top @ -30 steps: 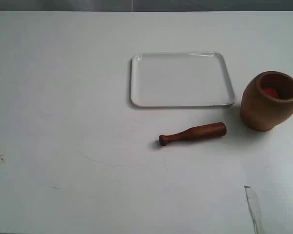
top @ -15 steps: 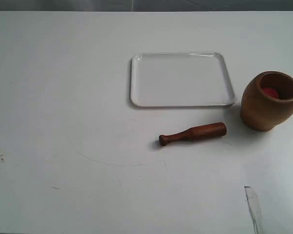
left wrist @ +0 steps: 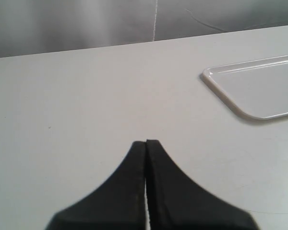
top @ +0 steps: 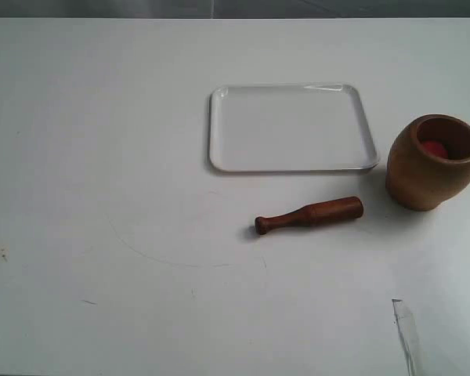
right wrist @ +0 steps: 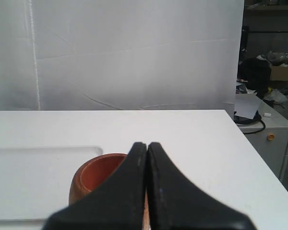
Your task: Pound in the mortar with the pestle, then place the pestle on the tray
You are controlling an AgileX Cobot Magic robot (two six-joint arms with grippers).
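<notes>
lab-like workroom: white backdrop sheet, cluttered side desk with cable, cardboard box

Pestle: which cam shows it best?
Exterior view: the pestle lies whole and unobstructed on the table, knob to thick end. Left wrist view shows none of it, only a tray corner. Right wrist view shows none either; the mortar sits behind the shut right pincer.
</notes>
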